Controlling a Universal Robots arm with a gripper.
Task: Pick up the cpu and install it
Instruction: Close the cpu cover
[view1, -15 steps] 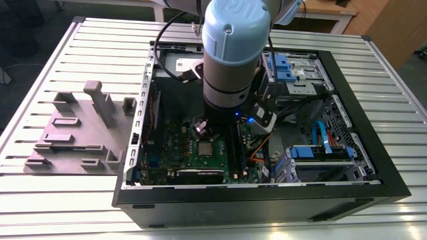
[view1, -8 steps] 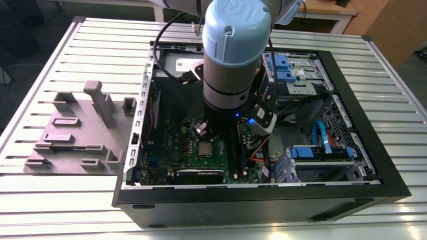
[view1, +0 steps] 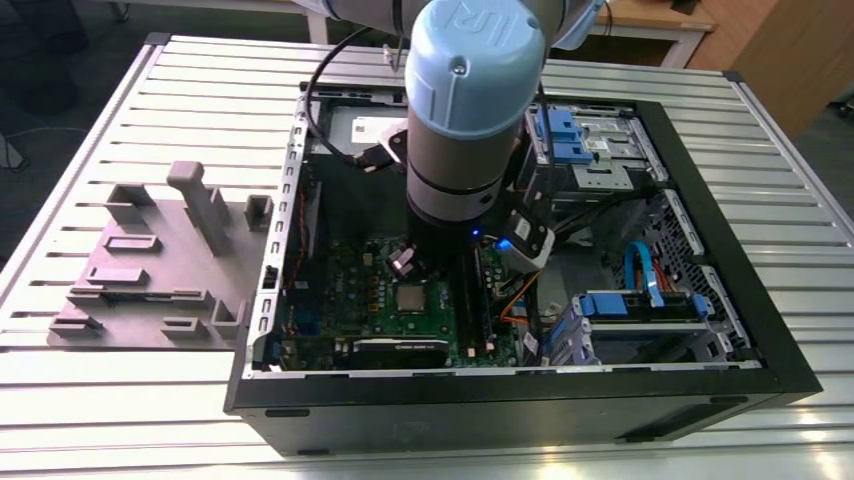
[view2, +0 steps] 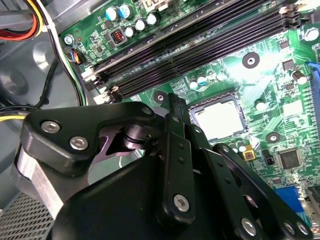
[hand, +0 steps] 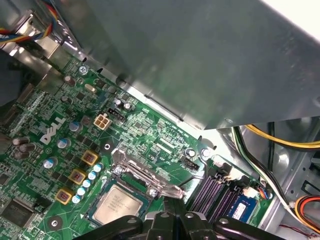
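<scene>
cpu (hand: 119, 204): small flat silvery square chip; light, stiff, fragile I'd guess, so grip the edges
gripper (view2: 175, 102): closed, empty, near it

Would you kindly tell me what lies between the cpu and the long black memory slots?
In the second wrist view, green motherboard with a few small capacitors lies between the cpu and the memory slots.
</scene>
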